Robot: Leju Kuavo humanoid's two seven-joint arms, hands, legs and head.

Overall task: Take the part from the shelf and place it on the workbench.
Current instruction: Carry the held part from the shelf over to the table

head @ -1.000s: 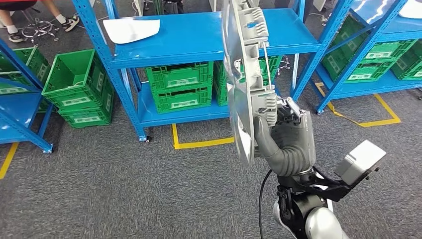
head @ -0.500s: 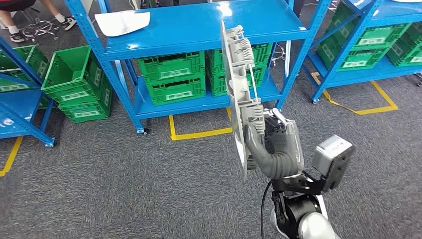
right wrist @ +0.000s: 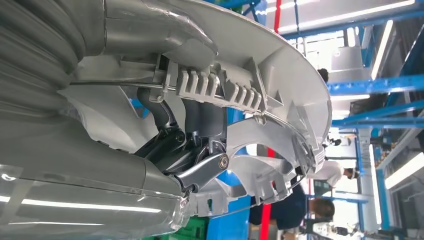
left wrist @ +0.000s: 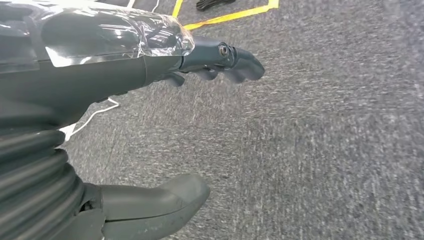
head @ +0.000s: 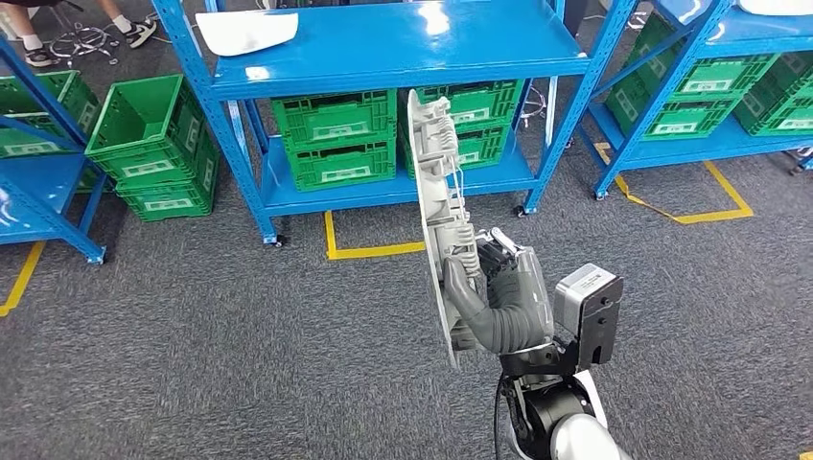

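Note:
My right hand (head: 499,297) grips a large grey plastic part (head: 436,206), a curved ribbed panel held upright on edge above the carpet. In the right wrist view the dark fingers (right wrist: 192,155) hook through the part's ribbed frame (right wrist: 240,95). The blue shelf (head: 393,43) stands beyond the part, a white sheet-like piece (head: 244,29) lying on its top board. My left hand (left wrist: 150,75) hangs over the grey carpet with its fingers apart and nothing in it.
Green crates (head: 336,144) fill the lower shelf boards, and more green crates (head: 144,144) stand on the floor at the left. Further blue racks (head: 729,86) stand at the right. Yellow floor tape (head: 374,251) marks the carpet. Someone's feet (head: 139,29) are at the far left.
The whole view has shifted, so the camera has moved. The held part now sits lower and further left in the picture, my right hand still gripping it.

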